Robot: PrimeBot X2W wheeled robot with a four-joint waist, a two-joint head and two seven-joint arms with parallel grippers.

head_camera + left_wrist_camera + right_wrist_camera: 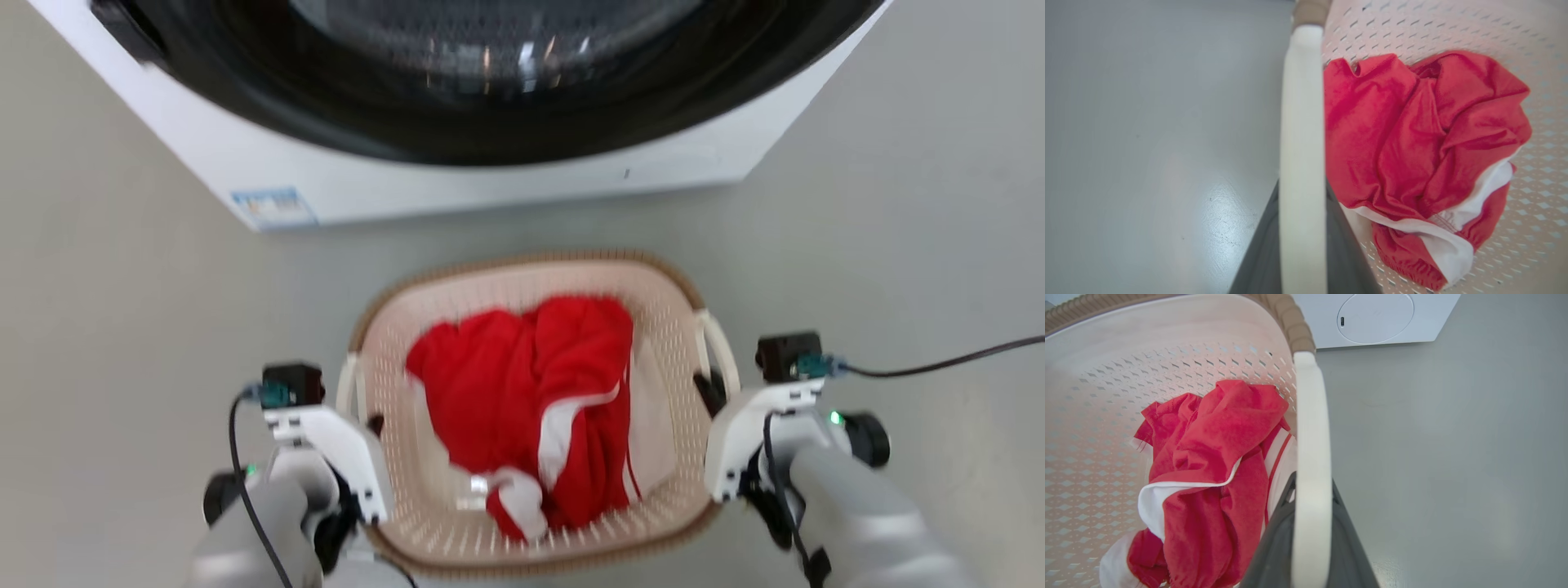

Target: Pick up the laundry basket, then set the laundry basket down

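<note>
The laundry basket (pixel 531 259) lies over the grey floor (pixel 122 327), just in front of the lower front edge of the washing machine (pixel 457 180), with a red and white garment (pixel 522 384) heaped inside. The left gripper (pixel 371 425) is closed on the left handle (pixel 1302 122), one dark finger (pixel 1257 261) on each side of the white loop. The right gripper (pixel 710 392) pinches the right handle (pixel 1310 437) the same way. The head view is smeared, so I cannot tell whether the base is off the floor. The grip is the weak spot: each smooth loop is pinched only by thin fingers and could slide through them. If one arm rises faster than the other, the basket would probably tilt, shift the garment and twist a handle free. Swinging forward could knock the far rim against the machine.
</note>
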